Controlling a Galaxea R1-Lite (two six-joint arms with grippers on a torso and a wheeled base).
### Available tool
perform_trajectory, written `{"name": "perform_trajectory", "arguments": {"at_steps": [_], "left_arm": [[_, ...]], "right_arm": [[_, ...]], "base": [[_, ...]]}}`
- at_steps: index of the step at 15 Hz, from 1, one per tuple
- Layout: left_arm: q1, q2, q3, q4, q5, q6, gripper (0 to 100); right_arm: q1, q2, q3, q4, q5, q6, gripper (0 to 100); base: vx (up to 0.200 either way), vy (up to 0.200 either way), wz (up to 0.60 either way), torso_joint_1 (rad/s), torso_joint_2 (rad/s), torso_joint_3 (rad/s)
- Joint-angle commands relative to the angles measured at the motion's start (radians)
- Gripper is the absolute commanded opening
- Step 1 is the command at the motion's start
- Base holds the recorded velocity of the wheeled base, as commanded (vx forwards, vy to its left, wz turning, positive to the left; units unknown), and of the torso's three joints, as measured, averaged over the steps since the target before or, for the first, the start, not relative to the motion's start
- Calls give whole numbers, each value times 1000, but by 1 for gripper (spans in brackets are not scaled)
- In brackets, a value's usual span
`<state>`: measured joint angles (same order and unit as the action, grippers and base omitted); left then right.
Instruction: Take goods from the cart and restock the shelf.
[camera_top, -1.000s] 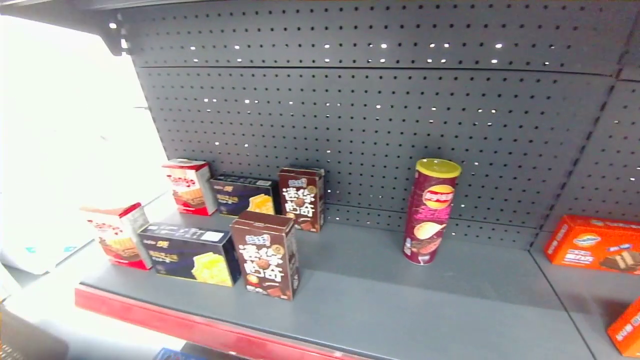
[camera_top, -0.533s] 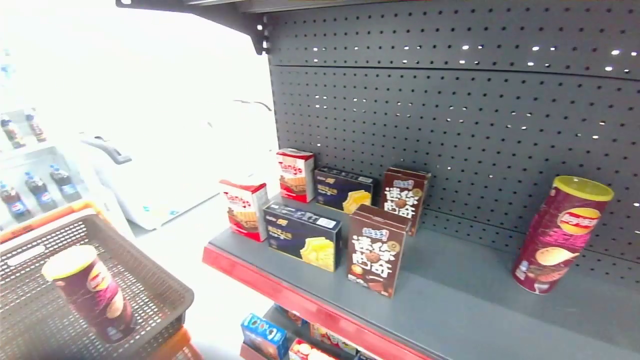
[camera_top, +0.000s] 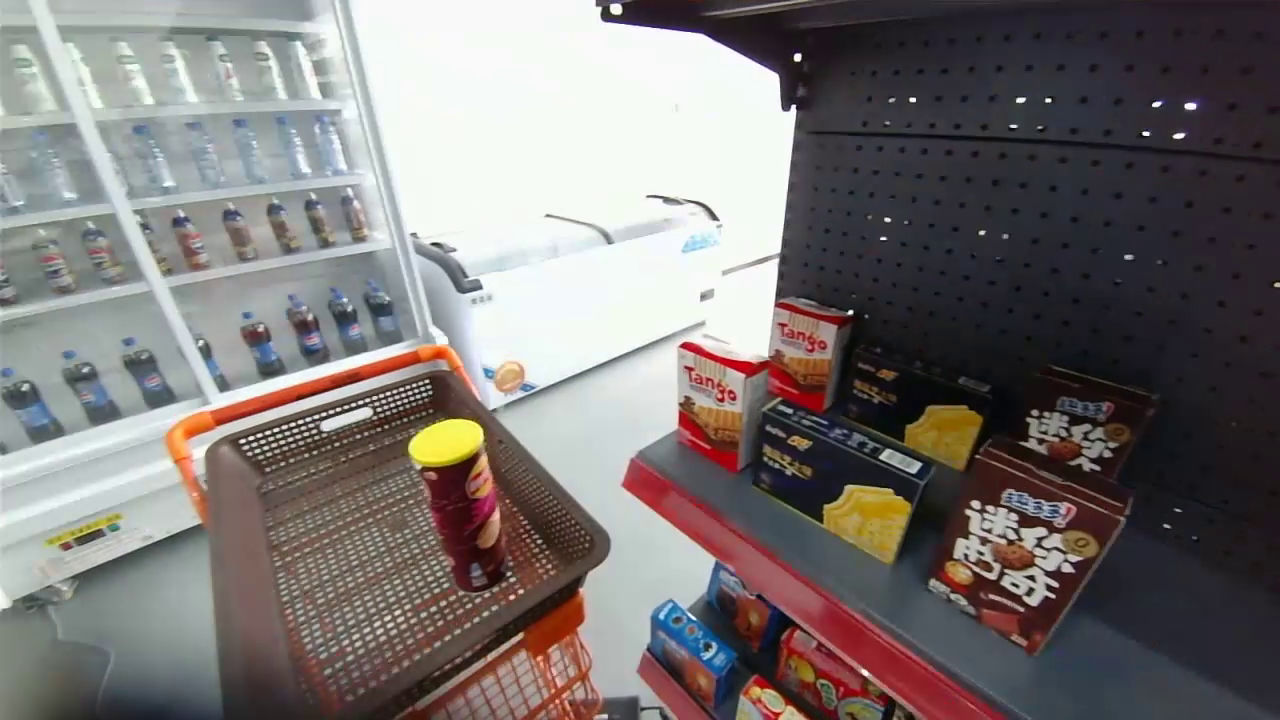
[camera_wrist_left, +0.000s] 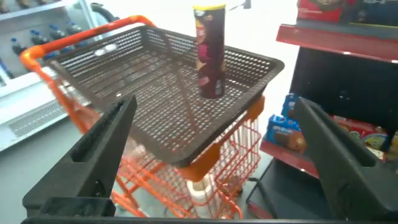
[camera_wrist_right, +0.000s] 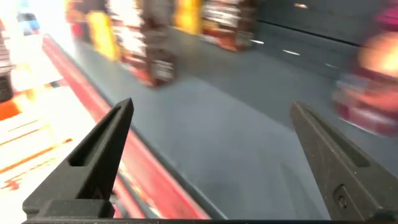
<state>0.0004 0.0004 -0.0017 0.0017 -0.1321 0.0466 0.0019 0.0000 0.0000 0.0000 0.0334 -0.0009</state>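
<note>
Left hand (camera_wrist_left: 214, 102) open short of the cart (camera_top: 300, 388), chip can (camera_top: 460, 505) upright inside

Its two dark fingers (camera_wrist_left: 102, 158) stand wide apart, grasping nothing, short of the cart's brown mesh basket (camera_top: 330, 440). On the far left, behind the cart, is a glass cooler (camera_top: 180, 230) of bottles. The chip can is a tall maroon tube with a yellow lid and a yellow emblem on its side. It stands on the basket floor, toward the shelf (camera_top: 1130, 680). A white chest freezer (camera_top: 580, 290) sits beyond. On the shelf, red-and-white boxes (camera_top: 718, 403), dark blue boxes (camera_top: 845, 480) and brown boxes (camera_top: 1020, 560) stand in pairs. The right hand (camera_wrist_right: 211, 104) hangs over the grey shelf board, fingers spread, holding nothing.
</note>
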Motion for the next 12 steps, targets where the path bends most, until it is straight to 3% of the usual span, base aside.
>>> {"name": "perform_trajectory", "arguments": {"at_steps": [1,5,6,7,9,12], "left_arm": [[1,1,0,0,-1,1,100],[1,1,-8,-6,-1,7,100],[1,1,-50,3,-9,9,100],[-7,96,-176,58,-11,9,100],[-5,320,-327,101,-7,10,100],[-8,576,-353,61,-7,27,100]], "right_arm": [[1,2,0,0,0,-1,100],[1,2,0,0,0,-1,100],[1,2,0,0,0,-1,100],[1,2,0,0,0,-1,100],[1,2,0,0,0,-1,100],[1,2,0,0,0,-1,100]], "base": [[0,0,0,0,0,0],[0,0,0,0,0,0],[0,0,0,0,0,0],[0,0,0,0,0,0],[0,0,0,0,0,0],[0,0,0,0,0,0]]}}
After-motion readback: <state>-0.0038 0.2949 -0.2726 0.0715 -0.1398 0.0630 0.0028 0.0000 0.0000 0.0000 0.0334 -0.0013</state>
